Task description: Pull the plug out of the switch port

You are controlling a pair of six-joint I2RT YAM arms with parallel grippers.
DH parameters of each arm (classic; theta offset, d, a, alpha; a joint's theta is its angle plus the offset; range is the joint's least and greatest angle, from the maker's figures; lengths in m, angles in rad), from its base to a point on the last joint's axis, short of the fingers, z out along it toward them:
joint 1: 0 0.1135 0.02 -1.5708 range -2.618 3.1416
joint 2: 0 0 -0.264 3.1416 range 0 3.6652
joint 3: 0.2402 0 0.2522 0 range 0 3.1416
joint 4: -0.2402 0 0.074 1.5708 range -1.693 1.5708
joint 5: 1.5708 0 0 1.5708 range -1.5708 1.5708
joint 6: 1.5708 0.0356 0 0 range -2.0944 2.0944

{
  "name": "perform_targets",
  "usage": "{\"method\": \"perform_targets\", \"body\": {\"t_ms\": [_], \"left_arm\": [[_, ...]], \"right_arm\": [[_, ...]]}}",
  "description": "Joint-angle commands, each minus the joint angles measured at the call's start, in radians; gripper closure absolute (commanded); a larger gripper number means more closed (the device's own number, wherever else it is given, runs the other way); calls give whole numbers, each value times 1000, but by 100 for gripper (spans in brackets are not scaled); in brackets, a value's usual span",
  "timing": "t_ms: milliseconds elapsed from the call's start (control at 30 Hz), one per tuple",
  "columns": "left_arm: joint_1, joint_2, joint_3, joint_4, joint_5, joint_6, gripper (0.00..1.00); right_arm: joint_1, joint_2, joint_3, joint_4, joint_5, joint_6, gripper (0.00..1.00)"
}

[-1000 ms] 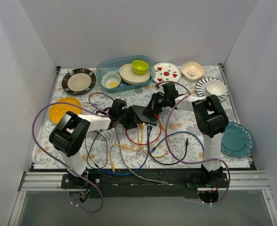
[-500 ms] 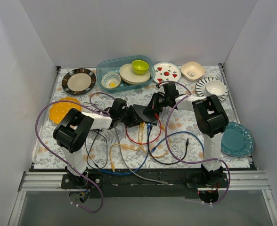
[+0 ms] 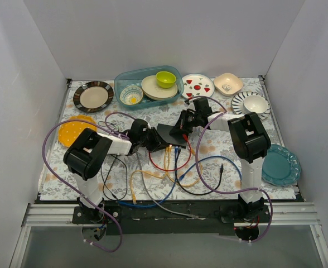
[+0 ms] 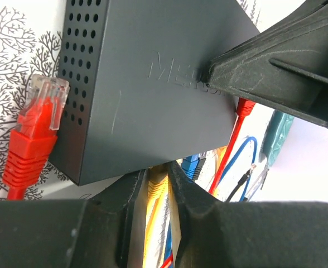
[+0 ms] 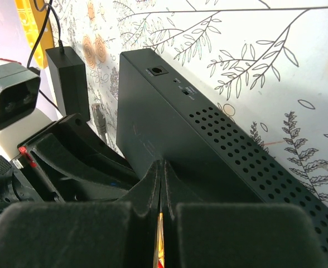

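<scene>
The switch (image 3: pixel 171 134), a flat black box, lies mid-table; it also shows in the left wrist view (image 4: pixel 147 84) and the right wrist view (image 5: pixel 208 139). My left gripper (image 3: pixel 154 143) (image 4: pixel 158 170) is shut on a yellow plug (image 4: pixel 155 187) at the switch's socket edge; the plug's front end is hidden under that edge. Blue plugs (image 4: pixel 192 164) sit beside it. My right gripper (image 3: pixel 182 129) (image 5: pixel 161 164) is shut, its tips pressed down on the switch's top. A loose red plug (image 4: pixel 35 139) lies by the switch's vented side.
A black adapter block (image 5: pixel 69 75) lies past the switch's far end. Yellow, red, blue and grey cables (image 3: pixel 169 167) loop in front of the switch. A teal bin (image 3: pixel 147 86) of bowls and several plates line the back; a teal plate (image 3: pixel 281 164) sits at right.
The left arm has shifted slightly and its gripper sits closer against the switch's socket edge. The switch is still in about the same place. The right gripper stays pressed on it.
</scene>
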Motion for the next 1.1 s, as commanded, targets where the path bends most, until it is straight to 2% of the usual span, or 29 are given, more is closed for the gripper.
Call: {"method": "perform_targets", "body": {"t_ms": [0,167,533,833,967,1067], "left_arm": [[7,46,-13,-76,10,-2,100],[13,49,-12,-106,23,16,100],[14,-41,-136,-115,103,36,100],[14,-87,-164,-143,116,35,100],[16,-173,-167,-267,78,81,100],[22,-292,-171,-457,7,144,100]], "right_arm": [[-3,56,-12,-61,84,-33,99],[-4,66,-10,-61,84,-32,99],[-23,75,-9,-31,77,-27,99],[-24,63,-22,-26,80,-29,99],[-26,41,-28,-43,90,-44,99],[-30,29,-38,-40,89,-44,99]]}}
